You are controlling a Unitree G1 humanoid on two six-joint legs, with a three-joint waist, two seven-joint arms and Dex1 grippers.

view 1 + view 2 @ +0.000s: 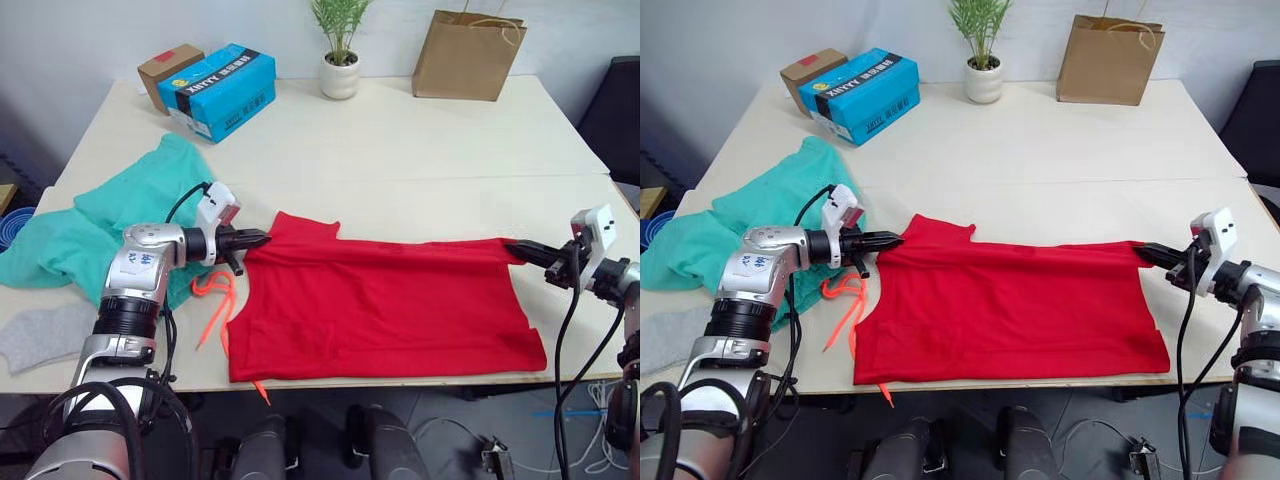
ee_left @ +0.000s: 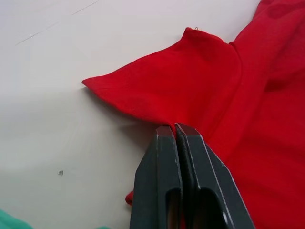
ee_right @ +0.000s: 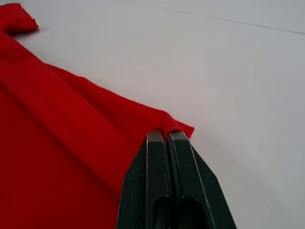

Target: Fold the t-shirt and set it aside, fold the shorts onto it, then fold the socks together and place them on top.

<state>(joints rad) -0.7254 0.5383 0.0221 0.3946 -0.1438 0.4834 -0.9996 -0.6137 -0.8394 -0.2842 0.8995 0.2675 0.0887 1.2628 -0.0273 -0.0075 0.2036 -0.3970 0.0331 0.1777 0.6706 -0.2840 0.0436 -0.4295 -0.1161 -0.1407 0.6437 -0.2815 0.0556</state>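
Observation:
The red t-shirt (image 1: 380, 305) lies folded lengthwise across the front of the table, stretched between my two grippers. My left gripper (image 1: 262, 238) is shut on its left far corner (image 2: 157, 107), by the sleeve. My right gripper (image 1: 515, 248) is shut on the right far corner (image 3: 167, 121). The teal shorts (image 1: 110, 215) lie crumpled at the left of the table, their orange drawstring (image 1: 215, 300) trailing toward the shirt. One grey sock (image 1: 45, 335) rests at the front left edge.
At the back of the table (image 1: 420, 150) stand a blue shoebox (image 1: 218, 88), a small cardboard box (image 1: 168, 68), a potted plant (image 1: 340, 50) and a brown paper bag (image 1: 468, 55). The front table edge runs just below the shirt.

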